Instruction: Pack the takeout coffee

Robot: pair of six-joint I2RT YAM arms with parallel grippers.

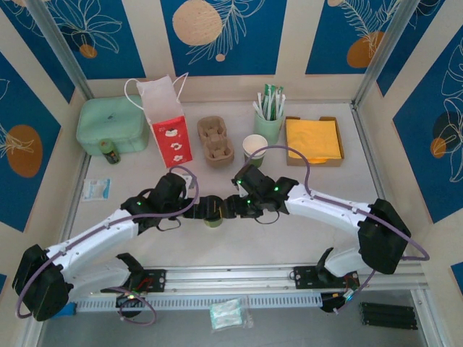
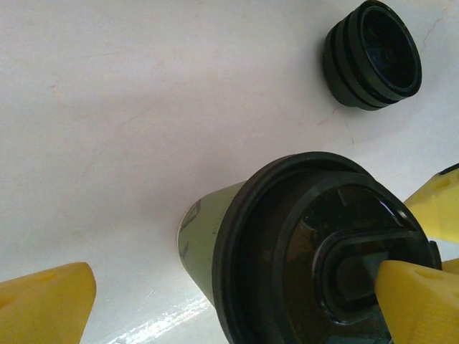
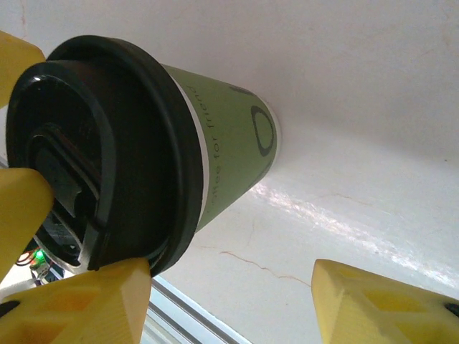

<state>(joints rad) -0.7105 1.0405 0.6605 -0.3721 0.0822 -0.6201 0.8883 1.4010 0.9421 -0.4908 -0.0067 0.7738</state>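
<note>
Top view: takeout coffee (image 1: 213, 221) in middle of table (image 1: 289, 242), mostly hidden between left gripper (image 1: 206, 210) and right gripper (image 1: 230, 208).
Left wrist: coffee lid cut off at edge; left jaws wide apart, holding nothing; stack of black lids (image 2: 373, 54) near.
Right wrist: right jaws apart, bare table between them; coffee just beside one finger (image 3: 93, 301).

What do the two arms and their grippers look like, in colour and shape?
The left arm and the right arm have white links with bulky black joint housings. A lilac cable loops along each, and small green lights glow near the wrists. The left gripper and the right gripper have blocky yellow fingers.
</note>
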